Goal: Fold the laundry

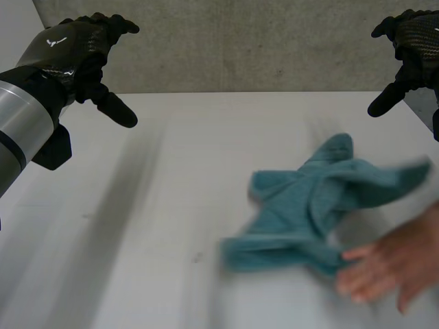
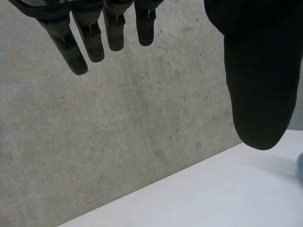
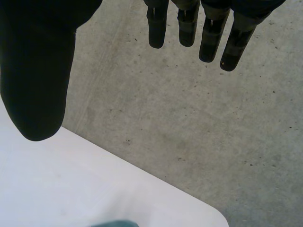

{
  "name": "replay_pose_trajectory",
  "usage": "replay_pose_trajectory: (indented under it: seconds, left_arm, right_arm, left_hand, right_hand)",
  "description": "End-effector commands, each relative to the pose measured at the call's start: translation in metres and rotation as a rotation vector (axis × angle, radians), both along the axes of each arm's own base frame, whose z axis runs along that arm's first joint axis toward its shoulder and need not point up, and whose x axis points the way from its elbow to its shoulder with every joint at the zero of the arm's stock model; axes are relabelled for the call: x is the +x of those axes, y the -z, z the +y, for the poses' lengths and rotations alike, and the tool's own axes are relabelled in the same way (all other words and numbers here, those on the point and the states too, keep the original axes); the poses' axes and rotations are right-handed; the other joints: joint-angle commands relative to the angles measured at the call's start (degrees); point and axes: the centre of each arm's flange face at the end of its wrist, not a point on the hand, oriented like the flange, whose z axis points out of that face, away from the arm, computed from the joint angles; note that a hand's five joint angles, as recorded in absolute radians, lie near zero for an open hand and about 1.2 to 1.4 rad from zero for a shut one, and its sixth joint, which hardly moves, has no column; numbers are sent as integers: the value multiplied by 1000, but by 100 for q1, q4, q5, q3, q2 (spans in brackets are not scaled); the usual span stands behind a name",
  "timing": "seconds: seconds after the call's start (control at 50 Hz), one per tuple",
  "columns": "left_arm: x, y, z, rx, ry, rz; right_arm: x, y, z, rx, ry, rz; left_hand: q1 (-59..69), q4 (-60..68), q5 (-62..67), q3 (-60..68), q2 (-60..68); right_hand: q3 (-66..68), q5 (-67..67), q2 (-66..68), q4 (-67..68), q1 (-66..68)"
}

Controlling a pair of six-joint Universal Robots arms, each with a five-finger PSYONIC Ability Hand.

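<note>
Head view: holds left hand (image 1: 72, 48) and right hand (image 1: 411, 38) raised, well apart from the crumpled teal towel (image 1: 315, 205) on the bench (image 1: 151, 226), probably leaving room for a person's hand (image 1: 387, 271) at its edge. Left wrist view: shows fingers (image 2: 78, 54) straight, spread, pinching nothing, with bench past the thumb tip. Right wrist view: likewise spread and empty, with a towel sliver just beyond the thumb tip.
</note>
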Motion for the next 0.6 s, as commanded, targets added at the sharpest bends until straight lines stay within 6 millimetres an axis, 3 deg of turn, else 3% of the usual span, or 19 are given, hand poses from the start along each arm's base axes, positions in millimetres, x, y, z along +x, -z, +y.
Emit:
replay_pose_trajectory:
  seconds: [0.02, 0.28, 0.42, 0.48, 0.52, 0.6]
  left_arm:
    - [-1, 0, 0, 0, 2, 0]
    - [-1, 2, 0, 5, 4, -2]
    - [-4, 15, 3, 44, 16, -20]
    - [-14, 23, 16, 74, 64, -26]
    - [-32, 38, 39, 127, 150, -31]
    - [-53, 51, 59, 160, 239, -23]
  right_arm:
    - [1, 2, 0, 5, -2, 1]
    - [2, 2, 1, 5, -8, 8]
    - [7, 7, 2, -4, -68, 120]
    - [10, 13, 4, -9, -112, 229]
    - [8, 23, 6, -6, -124, 357]
    - [8, 31, 8, -8, -136, 459]
  left_hand:
    - [-127, -178, -266, -241, -180]
    - [-127, -178, -266, -241, -180]
    - [41, -10, -98, -73, -11]
    - [92, 40, -47, -22, 39]
    - [92, 40, -47, -22, 39]
    - [75, 24, -64, -39, 22]
  right_hand:
    - [-235, -322, -279, -342, -206]
    - [-235, -322, -279, -342, -206]
    - [-235, -322, -279, -342, -206]
    - [-235, -322, -279, -342, -206]
    - [-235, -322, -279, -342, -206]
    - [-235, -322, -279, -342, -206]
